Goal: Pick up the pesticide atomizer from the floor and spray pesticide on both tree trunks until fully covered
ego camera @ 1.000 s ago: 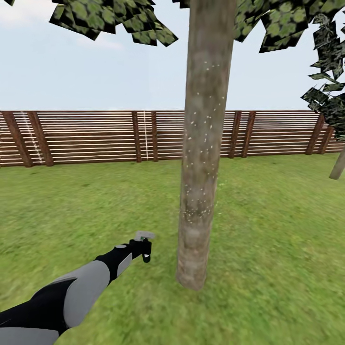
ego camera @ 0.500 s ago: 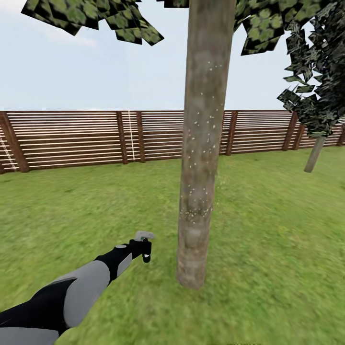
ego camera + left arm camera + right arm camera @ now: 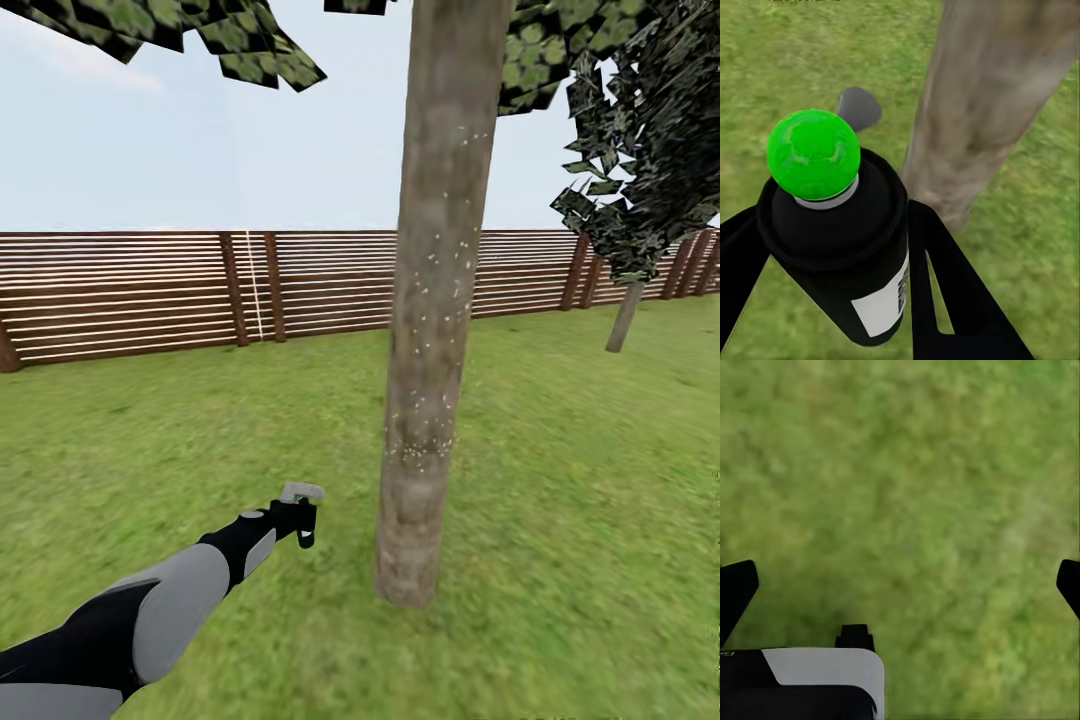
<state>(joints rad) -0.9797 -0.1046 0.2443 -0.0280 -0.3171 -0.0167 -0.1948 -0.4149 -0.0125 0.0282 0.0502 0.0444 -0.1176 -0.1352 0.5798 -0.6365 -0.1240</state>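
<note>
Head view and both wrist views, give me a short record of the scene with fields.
setting: lawn with brown slatted fence
near tree trunk: upright, dotted with white specks
second tree: farther off, by the fence
left end effector: shut on the pesticide atomizer, beside the near trunk
right end effector: open, over bare grass

The tree trunk (image 3: 432,330) stood on the lawn (image 3: 560,500) just right of centre, with the fence (image 3: 150,290) running across well behind it. The left gripper (image 3: 300,520) held the pesticide atomizer (image 3: 303,497) just left of the trunk's base, near it but apart. A second tree (image 3: 625,315) stood far off to the right, before the fence.
</note>
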